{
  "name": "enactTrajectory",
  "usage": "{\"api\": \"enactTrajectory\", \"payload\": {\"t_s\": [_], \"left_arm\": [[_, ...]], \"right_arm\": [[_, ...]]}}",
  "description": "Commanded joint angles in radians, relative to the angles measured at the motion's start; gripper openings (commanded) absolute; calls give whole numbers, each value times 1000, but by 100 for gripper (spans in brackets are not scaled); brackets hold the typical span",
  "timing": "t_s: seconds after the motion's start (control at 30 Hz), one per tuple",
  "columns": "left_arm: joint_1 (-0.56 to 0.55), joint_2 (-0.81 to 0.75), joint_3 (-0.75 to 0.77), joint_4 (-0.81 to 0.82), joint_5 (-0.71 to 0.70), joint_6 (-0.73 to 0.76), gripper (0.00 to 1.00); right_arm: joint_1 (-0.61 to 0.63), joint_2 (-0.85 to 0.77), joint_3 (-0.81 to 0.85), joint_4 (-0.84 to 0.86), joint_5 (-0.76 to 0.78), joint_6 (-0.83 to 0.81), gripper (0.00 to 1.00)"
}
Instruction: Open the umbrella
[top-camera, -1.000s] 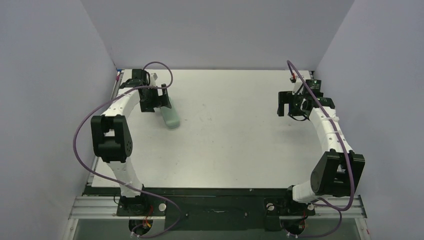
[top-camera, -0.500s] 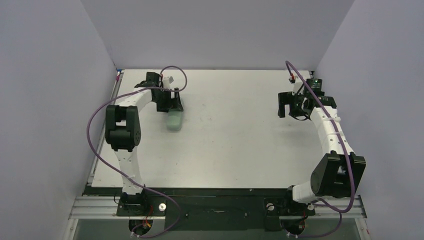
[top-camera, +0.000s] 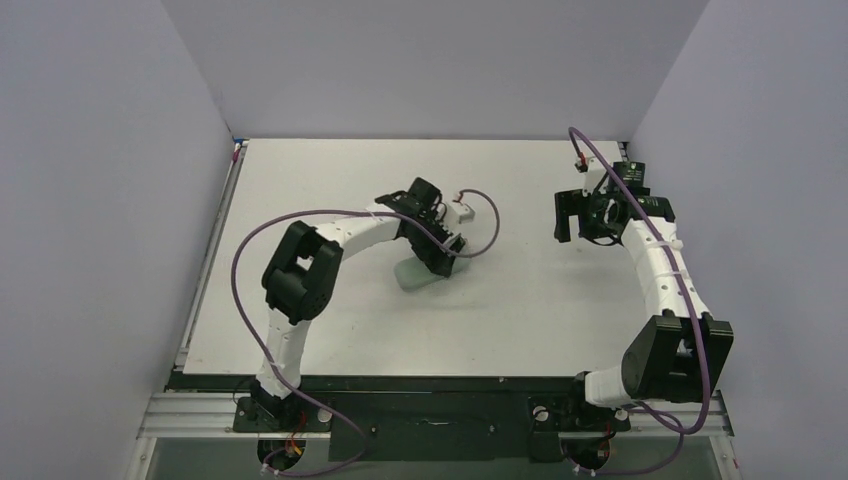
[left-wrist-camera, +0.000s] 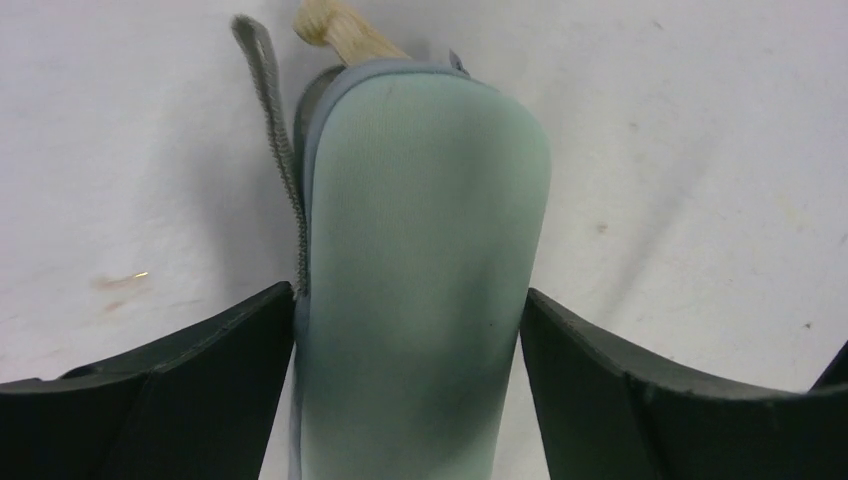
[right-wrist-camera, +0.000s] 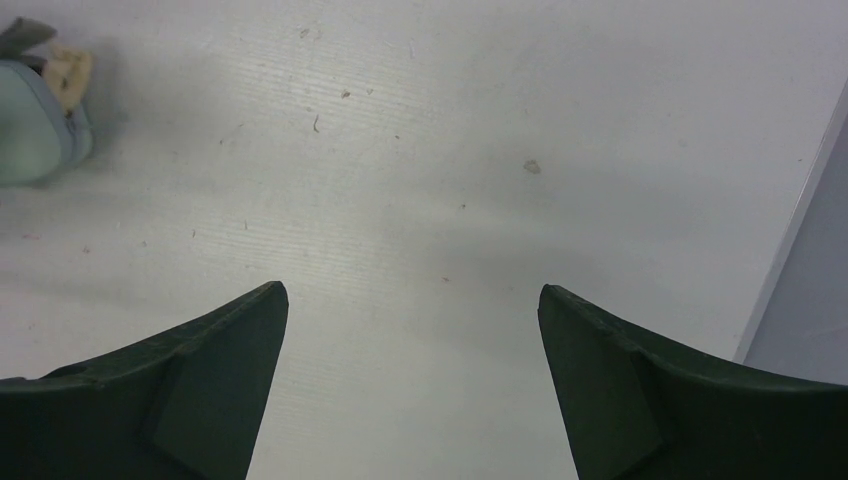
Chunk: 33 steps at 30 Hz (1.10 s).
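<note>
Clasping umbrella (left-wrist-camera: 425, 180), left gripper (left-wrist-camera: 408, 300), far from table (top-camera: 300, 330) edges.

Smooth matt cloth umbrella (left-wrist-camera: 420, 260)

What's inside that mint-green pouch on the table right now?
A tan handle end pokes out of the open end of the pouch, beside a grey loop strap. Everything else inside is covered by the fabric, so the rest cannot be seen.
</note>
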Motion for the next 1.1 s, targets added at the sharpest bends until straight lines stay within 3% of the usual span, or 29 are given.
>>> {"api": "enactTrajectory", "payload": {"t_s": [0.0, 0.07, 0.2, 0.37, 0.57, 0.77, 0.83, 1.07], "left_arm": [[-80, -38, -50, -70, -64, 179, 82], [-74, -88, -67, -49, -92, 179, 98], [-16, -266, -164, 52, -106, 148, 97], [56, -531, -424, 183, -98, 142, 97], [32, -779, -669, 171, -72, 319, 98], [-118, -790, -763, 165, -98, 329, 65], [-163, -750, -771, 201, -114, 295, 59], [-161, -552, -683, 269, -164, 141, 54]], "right_arm": [[2, -39, -13, -5, -35, -35, 91], [2, -34, -11, -8, -48, -38, 91], [9, -9, 7, -12, -104, -49, 90], [83, 73, 81, -5, -168, -54, 86], [215, 261, 269, 18, -232, -15, 80], [319, 416, 374, 88, -284, 105, 67], [353, 442, 371, 119, -284, 127, 62], [415, 542, 312, 178, -319, 125, 47]]}}
